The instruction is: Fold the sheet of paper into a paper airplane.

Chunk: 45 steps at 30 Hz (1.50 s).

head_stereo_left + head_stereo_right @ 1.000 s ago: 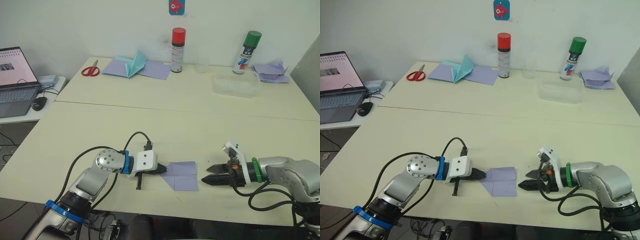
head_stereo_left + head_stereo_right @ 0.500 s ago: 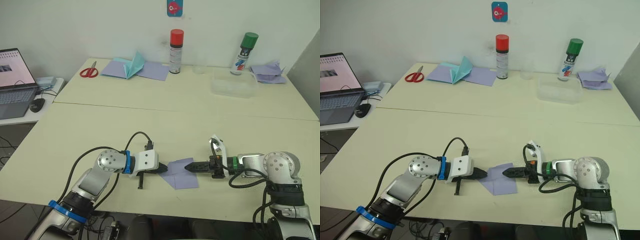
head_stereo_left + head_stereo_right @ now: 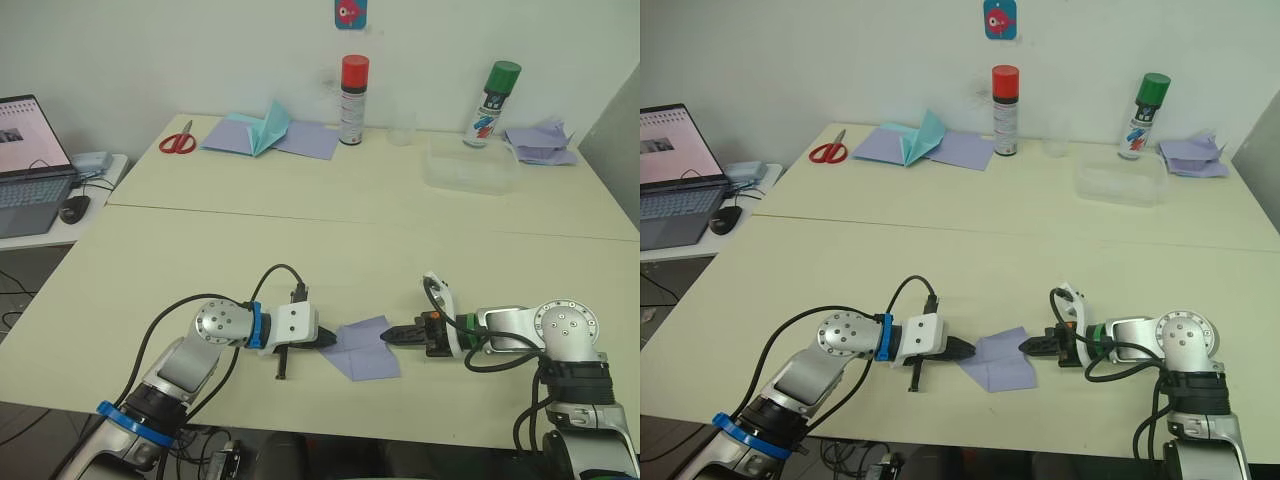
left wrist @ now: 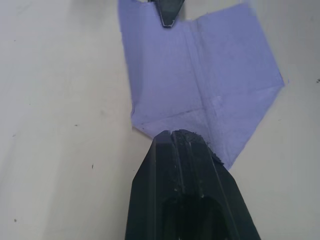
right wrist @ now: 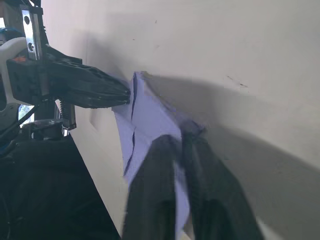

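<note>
**A:** Where is the sheet of paper being kept?

**B:** It is being kept flat on the near part of the cream table, directly between the 2 grippers. Its pointed end is being met by the left gripper, and its opposite edge by the right gripper.

**A:** How are the left jaws being held?

**B:** They are being held pressed together, with no gap seen between the 2 fingers in the left wrist view. Their shared tip is being rested on the paper's point; no paper is seen caught between them.

**A:** And the right jaws?

**B:** They are being held nearly together, with a thin slit seen between the fingers in the right wrist view. The paper's edge is being touched there and is being lifted slightly; whether it is being pinched cannot be told.

**A:** What is being seen well beyond the jaws?

**B:** A teal paper plane, red scissors, 2 spray cans, a clear tray and a pile of lavender paper are being seen along the far edge.
</note>
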Tool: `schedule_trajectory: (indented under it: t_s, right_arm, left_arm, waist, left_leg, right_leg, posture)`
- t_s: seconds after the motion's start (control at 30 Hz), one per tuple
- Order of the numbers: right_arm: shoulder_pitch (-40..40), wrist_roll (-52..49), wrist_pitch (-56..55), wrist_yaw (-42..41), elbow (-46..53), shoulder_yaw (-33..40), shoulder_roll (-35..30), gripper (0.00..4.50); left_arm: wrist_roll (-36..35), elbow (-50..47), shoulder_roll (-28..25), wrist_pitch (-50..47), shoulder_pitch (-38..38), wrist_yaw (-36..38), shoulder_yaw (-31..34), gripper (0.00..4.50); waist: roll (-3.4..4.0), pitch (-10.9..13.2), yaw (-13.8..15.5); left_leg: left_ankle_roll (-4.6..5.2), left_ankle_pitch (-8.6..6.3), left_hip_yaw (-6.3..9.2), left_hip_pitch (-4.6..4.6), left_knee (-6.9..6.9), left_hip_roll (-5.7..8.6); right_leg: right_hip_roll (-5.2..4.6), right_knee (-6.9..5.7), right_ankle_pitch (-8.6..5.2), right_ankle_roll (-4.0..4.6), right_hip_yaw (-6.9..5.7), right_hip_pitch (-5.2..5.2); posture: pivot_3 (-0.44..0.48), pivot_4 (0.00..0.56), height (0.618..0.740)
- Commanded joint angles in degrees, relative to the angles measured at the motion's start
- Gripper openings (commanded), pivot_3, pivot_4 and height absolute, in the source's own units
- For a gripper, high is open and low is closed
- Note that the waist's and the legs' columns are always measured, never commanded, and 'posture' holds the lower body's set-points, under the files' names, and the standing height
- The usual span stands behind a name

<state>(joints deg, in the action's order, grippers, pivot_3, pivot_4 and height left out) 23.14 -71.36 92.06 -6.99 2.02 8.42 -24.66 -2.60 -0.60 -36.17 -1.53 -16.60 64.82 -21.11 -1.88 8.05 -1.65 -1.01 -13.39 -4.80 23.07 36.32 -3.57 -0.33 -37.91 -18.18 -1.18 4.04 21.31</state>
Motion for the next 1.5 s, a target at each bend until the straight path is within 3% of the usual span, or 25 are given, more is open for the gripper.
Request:
schedule_trajectory:
  t_s: [0.03, 0.4, 0.5, 0.8, 1.47, 1.5]
  right_arm:
    - [-0.10, -3.28, 0.44, 1.56, -0.36, 1.80, -0.91, 0.04]
    - [0.35, -8.75, 0.44, 0.90, 0.40, 0.51, -3.97, 0.04]
    - [0.64, -10.11, 0.44, 0.83, 0.16, 0.73, -4.49, 0.66]
    - [3.58, -5.27, -0.17, -1.49, -2.91, -0.08, -7.57, 3.90]
    - [3.17, 11.68, -6.16, -13.76, 1.46, -9.69, -2.37, 3.90]
    - [2.99, 11.99, -6.31, -14.36, 1.68, -9.86, -2.19, 3.53]
  left_arm:
    - [4.78, 4.14, -0.37, -1.36, 2.10, -0.04, -4.12, 0.00]
    - [5.19, 4.47, -1.14, -0.52, 2.46, 0.50, -3.99, 0.00]
    - [5.21, 4.43, -1.17, -0.53, 2.49, 0.53, -3.96, 0.00]
    - [5.46, 4.92, -1.34, -0.16, 2.39, 0.57, -4.01, 0.00]
    - [5.30, 4.46, -1.40, -0.58, 2.13, 0.78, -3.91, 0.00]
    - [5.30, 4.49, -1.45, -0.56, 2.10, 0.82, -3.87, 0.00]
  waist:
    - [0.00, 0.00, 0.00]
    - [0.03, 0.01, 0.04]
    - [0.03, 0.01, 0.04]
    - [0.05, 0.00, 0.01]
    - [0.03, -0.12, -0.09]
    - [0.03, -0.12, -0.08]
  left_leg:
    - [0.00, 0.00, 0.00, 0.03, -0.01, 0.00]
    - [0.05, 0.03, 0.03, 0.41, -0.05, 0.03]
    - [0.05, 0.03, 0.04, 0.41, -0.08, 0.03]
    - [0.05, 0.03, 0.03, 0.41, -0.09, 0.02]
    - [0.05, 0.03, 0.03, 0.31, -0.14, -0.02]
    - [0.05, 0.03, 0.03, 0.32, -0.14, -0.02]
  right_leg:
    - [0.00, 0.05, 0.02, 0.00, 0.00, 0.01]
    - [0.00, 0.15, 0.06, -0.02, -0.03, 0.10]
    - [0.00, 0.15, 0.05, -0.02, -0.03, 0.10]
    - [0.00, 0.17, 0.05, -0.02, -0.03, 0.11]
    - [0.01, 0.16, 0.05, -0.02, -0.05, 0.09]
    - [0.01, 0.16, 0.06, -0.01, -0.05, 0.09]
  posture:
    - [0.000, 0.150, 0.740]
    - [0.000, 0.150, 0.740]
    - [0.000, 0.150, 0.740]
    - [0.000, 0.150, 0.740]
    - [0.000, 0.150, 0.740]
    - [0.000, 0.150, 0.740]
